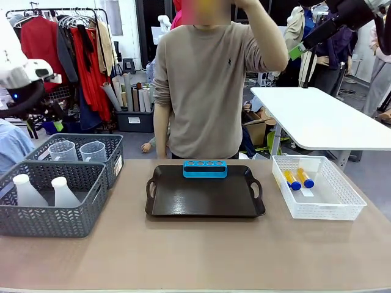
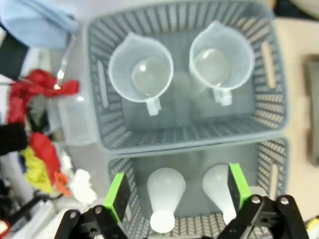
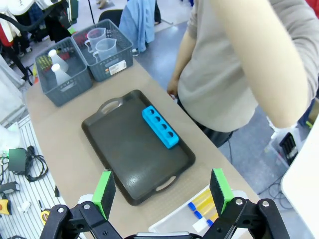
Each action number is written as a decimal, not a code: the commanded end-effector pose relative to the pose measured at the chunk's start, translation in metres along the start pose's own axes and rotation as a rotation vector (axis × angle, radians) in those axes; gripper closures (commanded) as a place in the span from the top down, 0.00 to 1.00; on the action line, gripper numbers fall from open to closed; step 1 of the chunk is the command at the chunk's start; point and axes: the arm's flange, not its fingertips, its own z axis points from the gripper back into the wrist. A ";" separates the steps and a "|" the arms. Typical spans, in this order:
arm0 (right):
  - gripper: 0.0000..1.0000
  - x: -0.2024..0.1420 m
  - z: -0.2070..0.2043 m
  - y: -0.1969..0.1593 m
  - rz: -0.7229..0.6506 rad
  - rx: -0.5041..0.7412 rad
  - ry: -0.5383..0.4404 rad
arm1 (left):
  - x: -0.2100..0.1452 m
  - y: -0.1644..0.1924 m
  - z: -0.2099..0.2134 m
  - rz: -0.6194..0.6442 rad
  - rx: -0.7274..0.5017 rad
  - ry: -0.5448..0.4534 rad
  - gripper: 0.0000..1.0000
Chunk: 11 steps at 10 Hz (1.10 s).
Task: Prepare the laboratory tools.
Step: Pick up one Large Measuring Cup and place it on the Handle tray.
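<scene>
A blue four-hole rack [image 1: 205, 169] stands empty at the far edge of the dark tray [image 1: 204, 201]. Three amber tubes with blue caps [image 1: 299, 179] lie in the white mesh basket [image 1: 317, 210] on the right. Two clear handled jugs [image 2: 141, 74] [image 2: 222, 62] stand in the far grey basket. Two white conical flasks [image 2: 166, 191] [image 2: 222, 186] stand in the near one. My left gripper [image 2: 178, 192] hovers open high above the flasks. My right gripper [image 3: 162, 190] is open, raised high over the table's right side, above the tray [image 3: 134, 149], rack [image 3: 159, 127] and tubes [image 3: 202, 201].
The grey baskets [image 1: 52, 210] [image 1: 113, 146] sit at the table's left. A person in a beige sweater [image 1: 208, 91] stands at the far edge behind the tray, one arm raised. Bare tabletop [image 1: 201, 250] lies in front of the tray.
</scene>
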 end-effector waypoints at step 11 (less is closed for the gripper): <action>1.00 -0.001 0.000 0.002 0.001 0.001 -0.002 | 0.019 0.030 -0.125 -0.035 0.055 0.031 1.00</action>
